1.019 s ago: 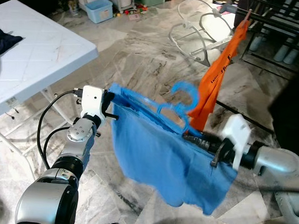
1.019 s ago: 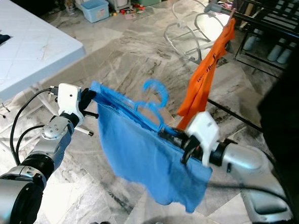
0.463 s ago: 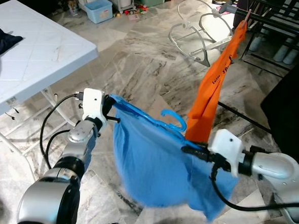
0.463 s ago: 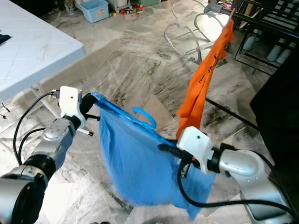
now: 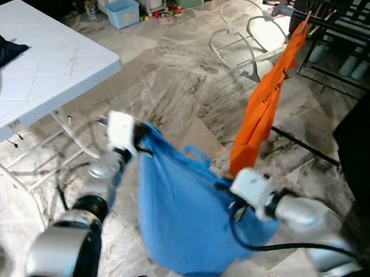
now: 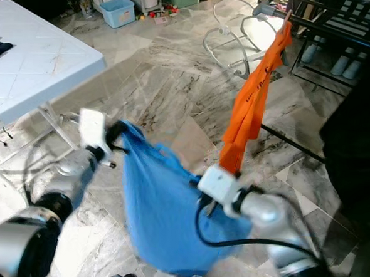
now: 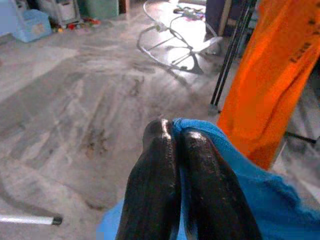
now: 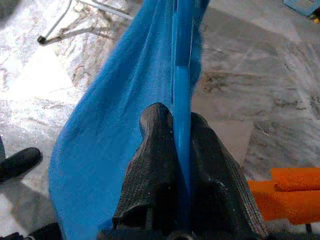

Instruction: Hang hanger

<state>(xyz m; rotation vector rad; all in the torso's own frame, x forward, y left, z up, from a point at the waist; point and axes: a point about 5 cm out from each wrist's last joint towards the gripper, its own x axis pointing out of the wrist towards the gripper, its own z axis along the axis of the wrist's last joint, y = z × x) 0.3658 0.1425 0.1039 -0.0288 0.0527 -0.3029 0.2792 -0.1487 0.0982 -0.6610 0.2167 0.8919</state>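
Item: blue plastic hanger carrying a blue cloth garment, frame centre. Left gripper pinches the garment's corner; right gripper clamps the hanger's bar. Step: carrying. Next, likely: hook onto the black metal rack, upper right.

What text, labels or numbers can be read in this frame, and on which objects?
Orange garment: dark lettering runs down it, too blurred to read.
White table: a small label on its edge, too small to read.
Blue garment, blue hanger: no text visible.
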